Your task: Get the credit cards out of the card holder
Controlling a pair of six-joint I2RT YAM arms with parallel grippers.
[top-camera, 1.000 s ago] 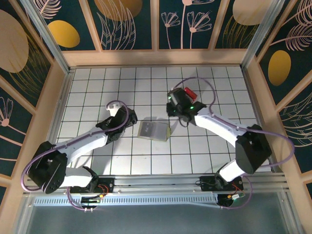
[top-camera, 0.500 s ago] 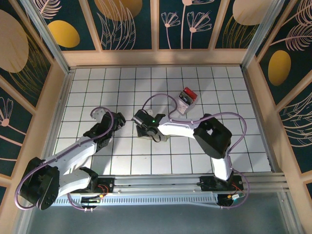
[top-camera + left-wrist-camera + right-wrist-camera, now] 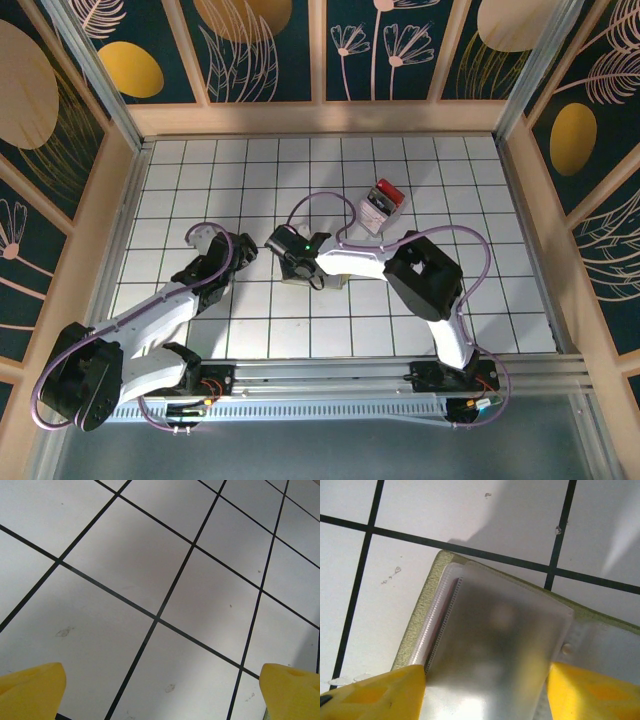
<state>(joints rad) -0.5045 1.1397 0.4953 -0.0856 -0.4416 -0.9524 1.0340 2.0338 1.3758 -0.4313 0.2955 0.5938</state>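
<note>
At the centre of the overhead view, the right gripper (image 3: 288, 258) sits over the yellow-green card holder (image 3: 418, 614), its yellow fingers (image 3: 375, 695) apart on either side of the holder's clear sleeve (image 3: 495, 630). To its left, the left gripper (image 3: 162, 692) hangs with jaws wide apart above the white gridded table (image 3: 150, 555).

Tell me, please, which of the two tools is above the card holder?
The right tool: the card holder lies right under its yellow fingers; the left tool hangs over bare tiles.
</note>
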